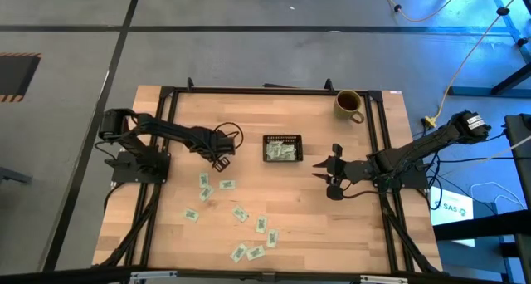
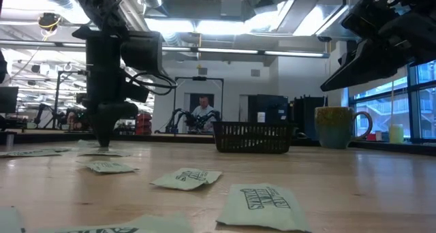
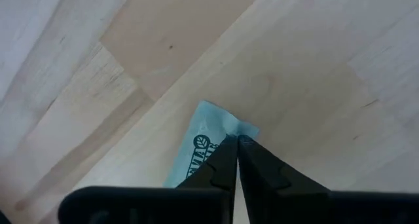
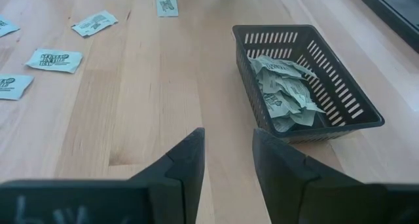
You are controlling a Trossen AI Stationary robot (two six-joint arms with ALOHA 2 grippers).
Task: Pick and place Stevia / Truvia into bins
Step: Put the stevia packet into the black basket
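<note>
Left pincer closed on one packet at the table surface; right pincer idle and open.

My left arm reaches in low over the pale wooden table (image 1: 315, 226), wrist bent down, and my left pincer (image 3: 236, 143) has its tips pinched together on the corner of a pale green paper sweetener packet (image 3: 204, 142) lying flat, left of the small black slotted tray (image 1: 282, 139). That tray holds a heap of packets; others lie scattered nearer the front edge. My right pincer (image 4: 228, 152) hovers beside the tray, fingers apart, holding nothing.
</note>
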